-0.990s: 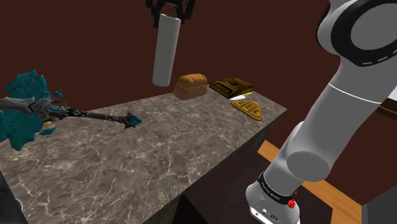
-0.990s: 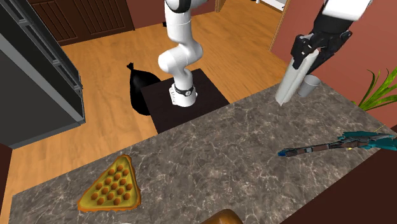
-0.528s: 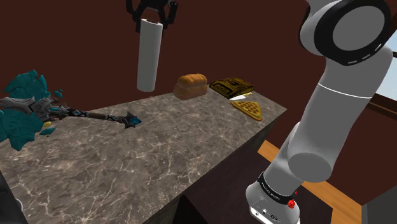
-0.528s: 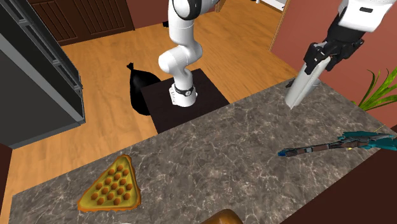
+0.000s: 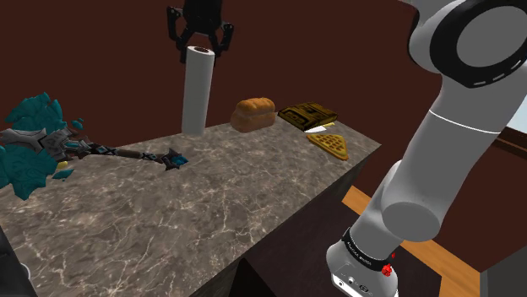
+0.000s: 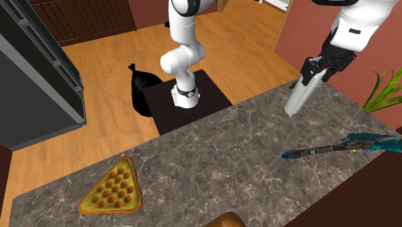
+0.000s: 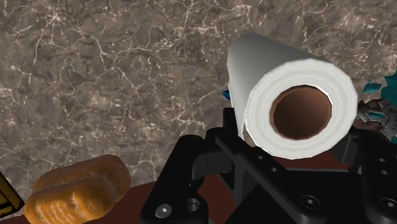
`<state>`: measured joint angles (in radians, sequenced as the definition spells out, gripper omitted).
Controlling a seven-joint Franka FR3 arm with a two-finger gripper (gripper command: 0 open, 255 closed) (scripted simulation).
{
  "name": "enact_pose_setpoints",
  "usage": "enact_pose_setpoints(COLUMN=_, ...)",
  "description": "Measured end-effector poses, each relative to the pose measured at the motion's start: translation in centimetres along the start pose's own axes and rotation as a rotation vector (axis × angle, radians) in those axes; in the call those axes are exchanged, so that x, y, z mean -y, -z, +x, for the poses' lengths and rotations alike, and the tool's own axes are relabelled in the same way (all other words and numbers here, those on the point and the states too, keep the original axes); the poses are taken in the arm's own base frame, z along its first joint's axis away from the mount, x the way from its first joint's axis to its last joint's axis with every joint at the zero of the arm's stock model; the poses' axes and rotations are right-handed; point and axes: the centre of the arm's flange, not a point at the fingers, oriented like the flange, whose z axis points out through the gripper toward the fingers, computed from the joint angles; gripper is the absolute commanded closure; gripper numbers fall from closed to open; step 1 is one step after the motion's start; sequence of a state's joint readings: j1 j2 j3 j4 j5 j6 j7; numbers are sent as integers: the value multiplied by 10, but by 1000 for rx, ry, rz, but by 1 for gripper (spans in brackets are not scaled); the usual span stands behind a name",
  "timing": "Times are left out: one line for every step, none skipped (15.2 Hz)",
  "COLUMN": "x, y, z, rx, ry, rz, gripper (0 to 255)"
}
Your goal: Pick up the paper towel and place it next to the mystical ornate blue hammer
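Marble counter [image 5: 169,211] lies open between hammer [image 5: 51,143] and paper towel [image 5: 196,89], which the gripper [image 5: 201,49] clamps near the far edge.

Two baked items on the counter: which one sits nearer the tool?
The brown bread loaf: it lies nearer the paper towel roll clasped in the tool, while the flat triangular waffle lies farther away.

On the table [image 5: 194,228], the hammer [image 5: 51,145] lies at the shoulder view's left, its handle pointing right. Right of the handle's end, the paper towel [image 5: 196,91] hangs upright, clasped at its top in the hand [image 5: 200,51], by the table's far edge. Further right sits a bread loaf [image 5: 253,114], then a book [image 5: 308,113], with a triangular waffle [image 5: 329,144] just before it, near the table's right corner.
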<state>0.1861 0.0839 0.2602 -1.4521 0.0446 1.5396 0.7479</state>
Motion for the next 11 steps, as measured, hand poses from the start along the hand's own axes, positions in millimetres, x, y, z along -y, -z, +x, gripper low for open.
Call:
enact_pose_setpoints(x=0, y=-6, z=1, rx=0, ry=0, rz=0, gripper=255)
enact_pose_setpoints(x=0, y=-11, z=2, rx=0, ry=0, rz=0, gripper=255)
enact_pose_setpoints(x=-1, y=-17, z=1, rx=0, ry=0, rz=0, gripper=255)
enact_pose_setpoints(x=-1, y=-22, z=1, rx=0, ry=0, rz=0, gripper=255)
enact_pose_setpoints(x=-2, y=-27, z=2, rx=0, ry=0, rz=0, gripper=255)
enact_pose_setpoints(x=-2, y=-32, z=1, rx=0, ry=0, rz=0, gripper=255)
enact_pose_setpoints(x=-1, y=-38, z=1, rx=0, ry=0, rz=0, gripper=255)
enact_pose_setpoints(x=-2, y=-43, z=1, rx=0, ry=0, rz=0, gripper=255)
enact_pose_setpoints(x=-2, y=-48, z=2, rx=0, ry=0, rz=0, gripper=255)
enact_pose_setpoints(x=-2, y=-53, z=2, rx=0, ry=0, rz=0, gripper=255)
enact_pose_setpoints(x=-3, y=-58, z=3, rx=0, ry=0, rz=0, gripper=255)
